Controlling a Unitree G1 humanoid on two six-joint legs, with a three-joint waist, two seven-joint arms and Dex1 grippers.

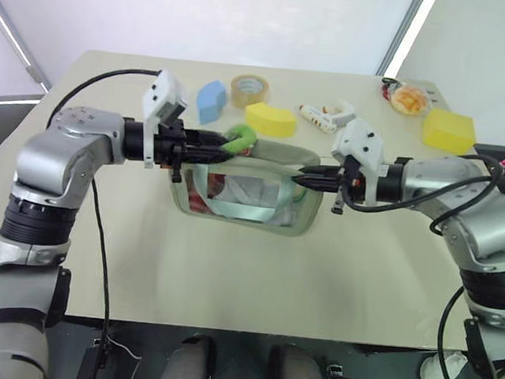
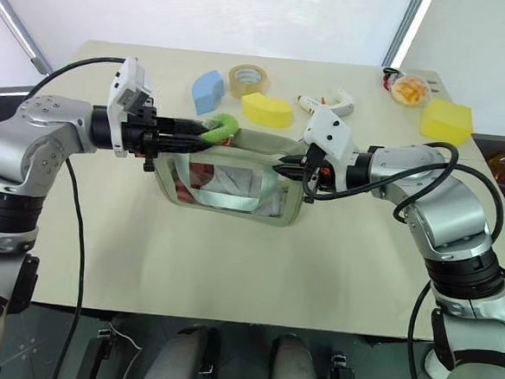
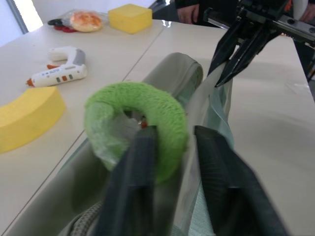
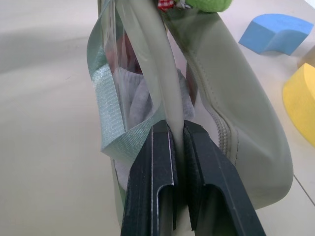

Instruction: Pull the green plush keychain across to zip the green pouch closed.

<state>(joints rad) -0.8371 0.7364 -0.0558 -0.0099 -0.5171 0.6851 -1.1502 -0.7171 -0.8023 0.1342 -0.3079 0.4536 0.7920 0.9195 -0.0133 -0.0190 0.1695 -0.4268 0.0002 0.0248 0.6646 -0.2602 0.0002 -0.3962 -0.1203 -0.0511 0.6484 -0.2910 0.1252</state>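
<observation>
The green pouch [image 1: 243, 202] lies mid-table, its clear window showing a teal strap and red-white contents. The lime-green plush keychain [image 1: 240, 138] curls at the pouch's top edge, toward its left end. My left gripper [image 3: 177, 135] reaches in from the left and is open. One of its fingers [image 3: 140, 162] touches the plush keychain [image 3: 135, 123], and the other stands apart over the pouch fabric. My right gripper [image 4: 176, 129] is shut on the pouch's top rim [image 4: 170, 98] at the right end, and it also shows in the head view [image 1: 301, 177].
Behind the pouch sit a yellow foam wedge [image 1: 270, 120], a blue foam piece [image 1: 211, 100], a tape roll [image 1: 250, 90] and a white tool [image 1: 327, 115]. A yellow block [image 1: 449, 129] and a bagged orange item [image 1: 409, 98] lie far right. A person's hand [image 3: 189, 12] is beyond the table.
</observation>
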